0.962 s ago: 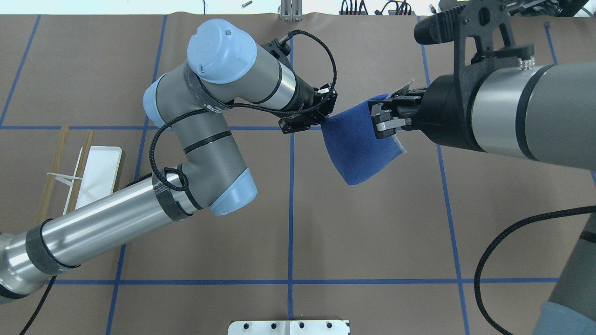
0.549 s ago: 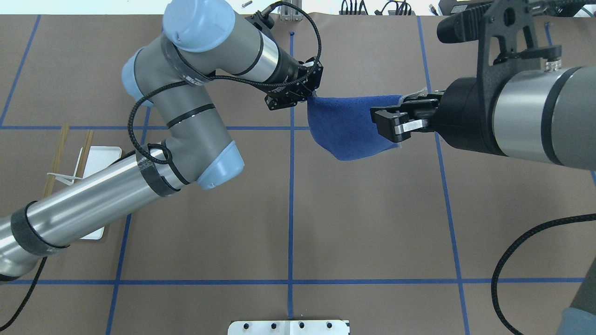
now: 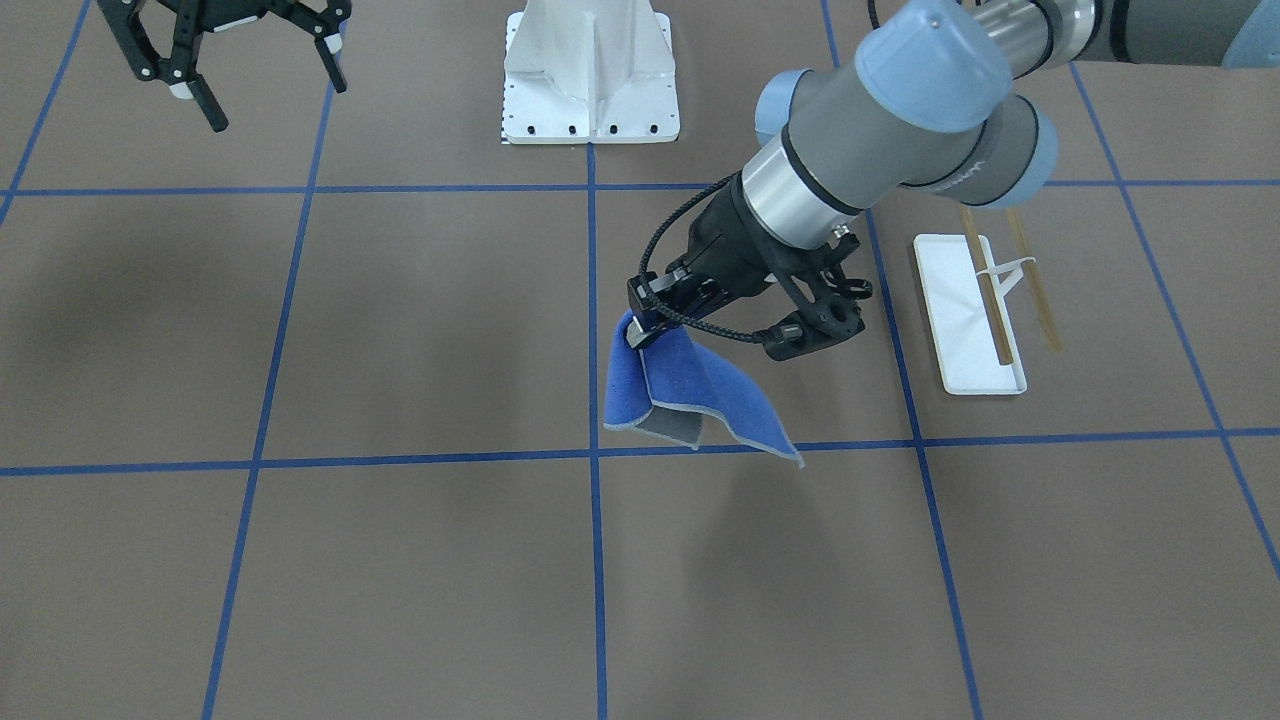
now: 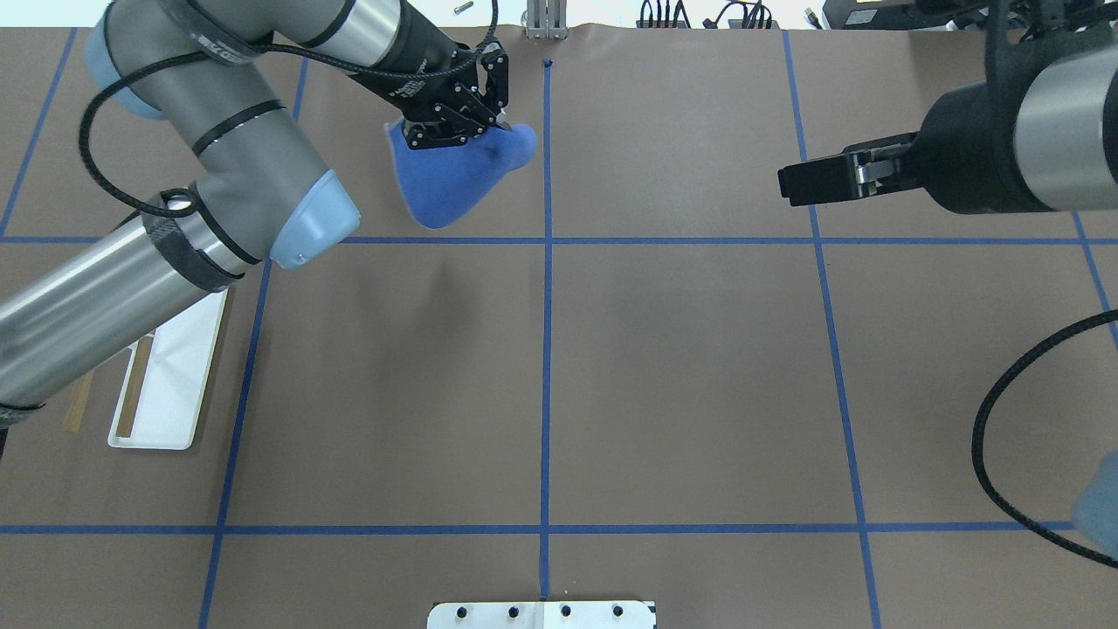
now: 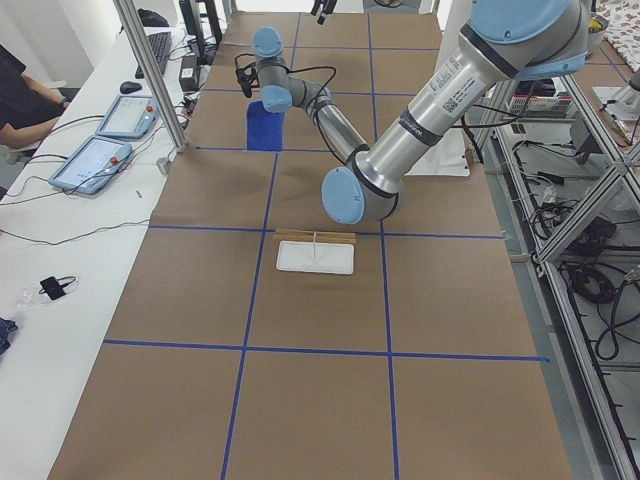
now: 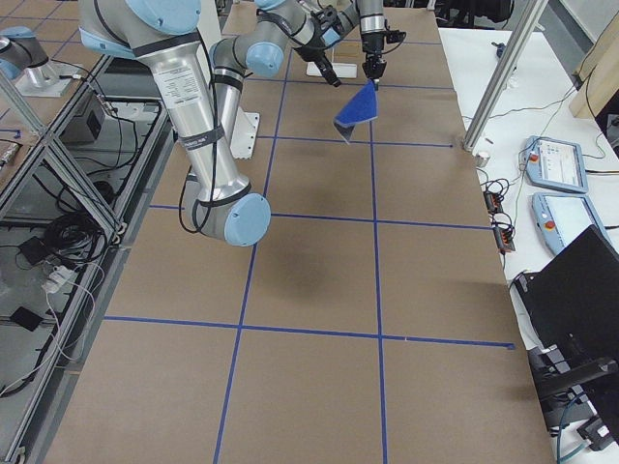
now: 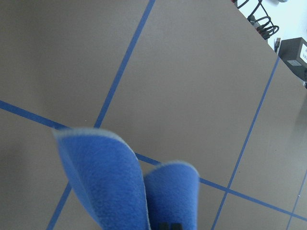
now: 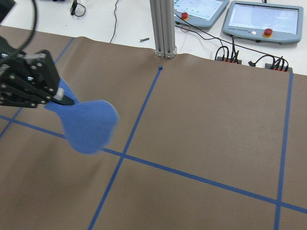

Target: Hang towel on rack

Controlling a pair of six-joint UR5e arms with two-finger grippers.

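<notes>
My left gripper (image 4: 489,118) is shut on one edge of the blue towel (image 4: 450,179), which hangs folded in the air over the far left-centre of the table. In the front view the towel (image 3: 680,395) shows its grey underside and pale edging below the left gripper (image 3: 640,335). My right gripper (image 3: 278,105) is open and empty, well away on the other side; it also shows in the overhead view (image 4: 786,185). The rack (image 3: 985,300), a white tray with two wooden rods, stands on the table beside the left arm, which partly hides the rack (image 4: 166,384) in the overhead view.
A large white bolted pedestal (image 3: 590,75) stands at the robot's side of the table centre. Blue tape lines cross the brown table cover. An aluminium post (image 8: 163,26) and operator pendants sit beyond the far edge.
The right gripper has let go of the towel and pulled back to the right. The left arm has carried the towel left and farther away; it now hangs from the left gripper alone.
</notes>
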